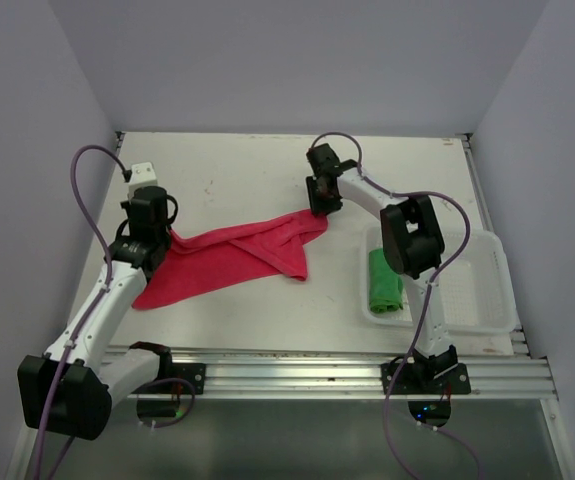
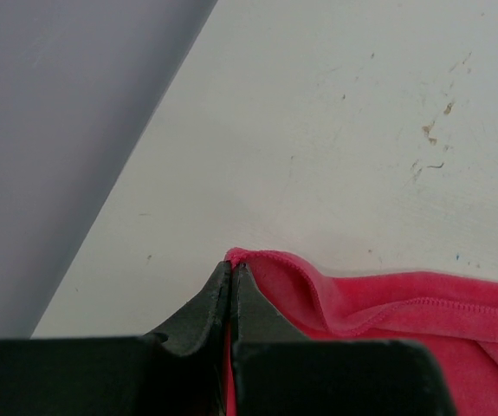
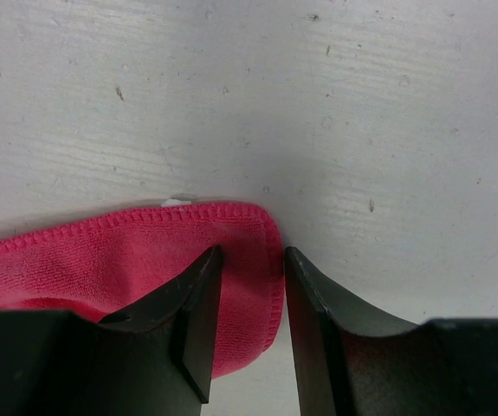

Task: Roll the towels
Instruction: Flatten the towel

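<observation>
The pink-red towel (image 1: pixel 237 255) lies stretched across the table, its lower part folded in a loose triangle. My left gripper (image 1: pixel 172 237) is shut on the towel's left corner; in the left wrist view the cloth (image 2: pixel 404 303) pokes out just past the closed tips (image 2: pixel 232 264). My right gripper (image 1: pixel 319 210) hovers over the far right corner with its jaws apart. In the right wrist view that corner (image 3: pixel 101 251) lies flat on the table under the open gripper (image 3: pixel 253 256). The bright green towel (image 1: pixel 384 280) sits rolled up in the basket.
A clear plastic mesh basket (image 1: pixel 497 290) stands at the right of the table, partly behind the right arm. Grey walls close in the left, back and right sides. A metal rail (image 1: pixel 297 372) runs along the near edge.
</observation>
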Motion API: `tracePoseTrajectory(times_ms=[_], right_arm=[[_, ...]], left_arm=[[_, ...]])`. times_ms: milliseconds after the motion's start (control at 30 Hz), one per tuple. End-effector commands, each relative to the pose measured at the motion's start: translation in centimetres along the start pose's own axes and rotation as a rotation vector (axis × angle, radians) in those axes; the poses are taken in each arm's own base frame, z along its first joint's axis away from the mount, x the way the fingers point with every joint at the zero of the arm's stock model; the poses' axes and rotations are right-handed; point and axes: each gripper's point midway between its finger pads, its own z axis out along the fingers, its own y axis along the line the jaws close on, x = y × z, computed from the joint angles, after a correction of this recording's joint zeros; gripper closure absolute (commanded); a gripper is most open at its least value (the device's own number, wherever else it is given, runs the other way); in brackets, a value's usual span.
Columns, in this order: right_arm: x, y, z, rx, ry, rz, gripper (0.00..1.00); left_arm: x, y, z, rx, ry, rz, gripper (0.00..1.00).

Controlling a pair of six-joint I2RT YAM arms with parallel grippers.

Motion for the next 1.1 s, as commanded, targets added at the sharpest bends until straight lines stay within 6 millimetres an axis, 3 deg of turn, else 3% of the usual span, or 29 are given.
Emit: tracePoseTrajectory(times_ms=[0, 233, 333, 433, 567, 600, 667, 700, 733, 800, 833, 900, 933, 1067], right_arm=[[-0.7, -0.3, 1.2, 0.019, -0.035, -0.028, 0.62], [-0.6, -0.6, 2.0, 0.042, -0.027, -0.039, 0.77], [-1.6, -0.6, 1.5, 0.046, -0.047, -0.039, 0.82], [-3.2, -0.6, -0.2, 0.045, -0.093, -0.039, 0.89], [-6.4, -0.8, -4.7, 0.045, -0.203, -0.034, 0.97], [-7.6, -0.8, -7.1, 0.038, -0.252, -0.032, 1.0], [-8.6, -1.1, -9.4, 0.046, -0.297, -0.037, 1.0], [-9.7, -1.2, -12.2, 0.038, -0.353, -0.031, 1.0], [-10.1, -1.5, -13.5, 0.04, -0.378, -0.032, 1.0], [-10.5, -1.7, -15.7, 0.038, -0.425, -0.03, 1.0], [-11.0, -2.0, -18.3, 0.031, -0.474, -0.026, 1.0], [-10.8, -2.2, -19.9, 0.022, -0.5, -0.028, 1.0], [-11.0, -2.3, -22.1, 0.01, -0.539, -0.024, 1.0], [-9.8, -3.0, -25.3, -0.007, -0.597, -0.011, 1.0]], left_arm=[[-1.6, -0.3, 0.2, 0.013, -0.052, -0.023, 1.0], [-1.4, -0.7, 0.4, 0.028, -0.041, -0.015, 1.0], [-1.3, -0.9, 0.5, 0.038, -0.036, -0.006, 1.0], [-1.4, -1.4, 0.8, 0.056, -0.029, 0.006, 1.0], [-2.0, -1.5, 1.0, 0.049, -0.023, 0.015, 1.0], [-2.0, -1.3, 0.9, 0.043, -0.017, 0.018, 1.0], [-3.0, -0.9, 0.7, 0.023, -0.031, -0.005, 1.0], [-3.4, -0.6, 0.5, 0.016, -0.038, -0.014, 1.0], [-4.1, -0.3, 0.2, 0.007, -0.054, -0.027, 1.0], [-5.4, 0.4, -0.2, -0.018, -0.086, -0.051, 1.0], [-6.6, 0.8, -0.8, -0.021, -0.115, -0.073, 1.0], [-7.8, 1.5, -1.5, -0.031, -0.144, -0.103, 1.0], [-8.6, 1.7, -1.9, -0.03, -0.162, -0.118, 1.0], [-10.1, 2.8, -3.3, -0.044, -0.194, -0.163, 1.0]])
